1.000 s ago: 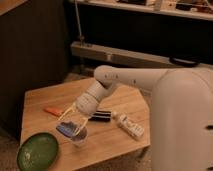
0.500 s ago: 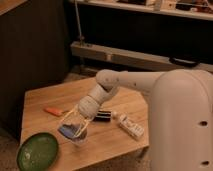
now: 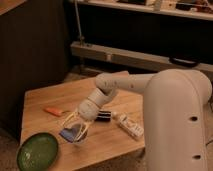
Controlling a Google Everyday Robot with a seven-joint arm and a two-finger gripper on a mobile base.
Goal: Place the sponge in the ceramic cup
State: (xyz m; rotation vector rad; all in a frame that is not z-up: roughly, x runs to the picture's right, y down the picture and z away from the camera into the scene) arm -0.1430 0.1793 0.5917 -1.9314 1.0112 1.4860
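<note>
My gripper [image 3: 75, 129] hangs low over the front left part of the wooden table [image 3: 45, 95], pointing nearly sideways. It is opening around the sponge [image 3: 70, 133], a small flat blue pad between the pale fingers. The ceramic cup [image 3: 80, 139] stands directly beneath. It is a small pale round cup, and the gripper and sponge hide most of it. The sponge sits at the cup's mouth; I cannot tell how far inside it is.
A green bowl [image 3: 37, 150] sits at the table's front left corner, close to the cup. An orange carrot-like object [image 3: 52, 111] lies to the left. A black cylinder [image 3: 104, 115] and a white bottle [image 3: 128, 126] lie to the right. My large white arm [image 3: 175, 115] fills the right side.
The gripper with the sponge has sunk slightly toward the cup. The wrist has shifted a little to the right.
</note>
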